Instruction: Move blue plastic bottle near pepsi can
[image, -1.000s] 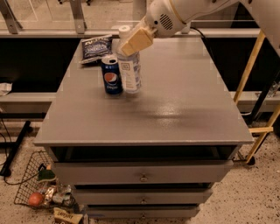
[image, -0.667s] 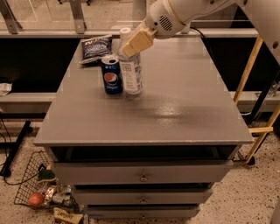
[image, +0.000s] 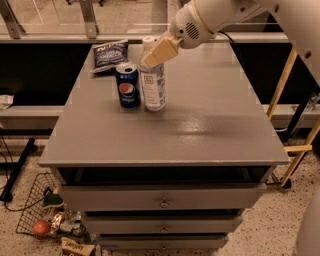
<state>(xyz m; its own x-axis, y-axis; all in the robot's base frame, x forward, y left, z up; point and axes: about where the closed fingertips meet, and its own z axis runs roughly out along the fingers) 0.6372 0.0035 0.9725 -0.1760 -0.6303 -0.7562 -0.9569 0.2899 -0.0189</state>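
Note:
The blue plastic bottle (image: 153, 85) stands upright on the grey table top (image: 200, 115), at its back left. It is clear, with a white cap and a pale label. The pepsi can (image: 128, 86) stands upright just left of the bottle, almost touching it. My gripper (image: 158, 52) comes in from the upper right on the white arm and sits at the bottle's neck, just below the cap. It hides part of the bottle's top.
A dark blue snack bag (image: 109, 52) lies behind the can near the table's back left corner. The cabinet's drawers (image: 164, 202) are below the front edge. A wire basket (image: 47, 215) with clutter sits on the floor at left. Yellow wooden bars (image: 282, 80) stand at right.

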